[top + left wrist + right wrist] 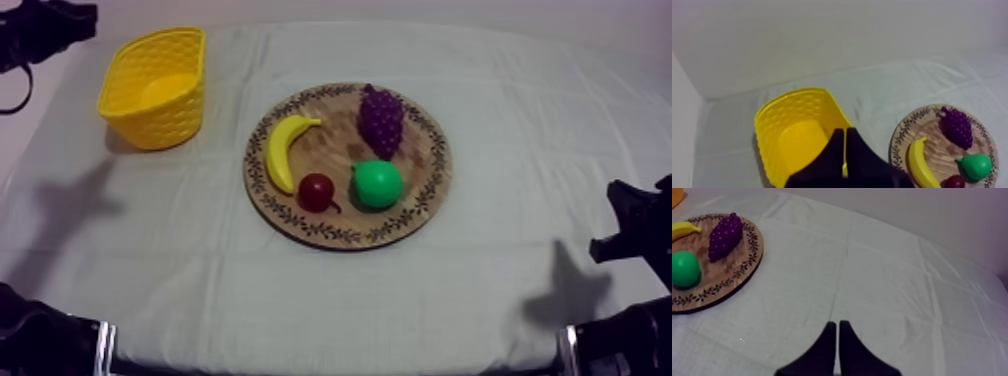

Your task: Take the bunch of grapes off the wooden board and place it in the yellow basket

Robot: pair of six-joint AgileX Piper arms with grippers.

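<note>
Grapes [381, 120] on wooden board [335, 150] — untouched.
Left jaws pressed together near yellow basket [152, 112] — right jaws likewise, above bench [882, 283].

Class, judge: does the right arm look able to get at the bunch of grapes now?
Probably yes: only bare cloth lies between the right gripper and the bunch of grapes, and nothing covers it on the wooden board.

In the top view, the banana [284, 150] lies a little left of the frame's centre, curved, with its thin end toward the upper right. The small red fruit [317, 192] sits near its lower end. The green pear [377, 184] stands just right of that fruit. A grey-white cloth [500, 280] covers the table.
</note>
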